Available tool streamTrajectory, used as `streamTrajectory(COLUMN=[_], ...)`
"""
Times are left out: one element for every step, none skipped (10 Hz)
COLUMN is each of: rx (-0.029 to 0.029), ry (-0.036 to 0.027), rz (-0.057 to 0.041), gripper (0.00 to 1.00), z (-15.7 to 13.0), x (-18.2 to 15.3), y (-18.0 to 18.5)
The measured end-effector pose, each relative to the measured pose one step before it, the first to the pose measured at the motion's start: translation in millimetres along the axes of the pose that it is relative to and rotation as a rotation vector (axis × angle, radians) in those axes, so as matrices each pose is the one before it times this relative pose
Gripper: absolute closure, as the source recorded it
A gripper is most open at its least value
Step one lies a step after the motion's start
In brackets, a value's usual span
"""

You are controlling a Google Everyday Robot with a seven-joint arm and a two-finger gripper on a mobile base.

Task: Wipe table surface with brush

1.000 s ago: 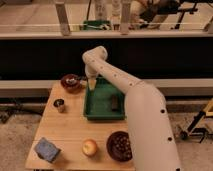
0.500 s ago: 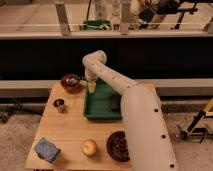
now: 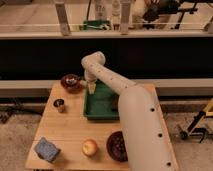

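Pincer (image 3: 92, 88) over green tray (image 3: 99, 106) corner

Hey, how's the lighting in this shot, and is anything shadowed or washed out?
Camera view: warm, dim light falls on the table surface; the band behind it is near black; the strip at the top is far brighter and pale; the gripper hangs over the back left corner of the green tray.

No text, label, brand, number or sign can be read on anything in view.
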Motion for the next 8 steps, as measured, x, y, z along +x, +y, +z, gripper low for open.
streamTrajectory(rx=[0.01266, 0.01119, 0.01375, 0.00771, 0.00133, -0.00158, 0.00692, 0.00396], ry=[0.01476, 0.0084, 0.01142, -0.0032, -0.01327, -0.01597, -0.00065, 0.00002], rz=[-0.00416, -0.00135, 0.00133, 0.00082, 0.00374, 0.00655, 0.01252, 0.01825], gripper=[0.2, 0.2, 0.2, 0.2, 0.2, 0.2, 0.2, 0.2], z=[-8.18, -4.56, -3.77, 0.95, 3.24, 4.25, 0.02, 0.39], x=[-3.43, -0.78, 2.1, -2.39, -5.98, -7.64, 1.14, 1.09], y=[-4.83, -3.39, -4.13, -6.79, -6.58, -4.52, -4.35, -2.37])
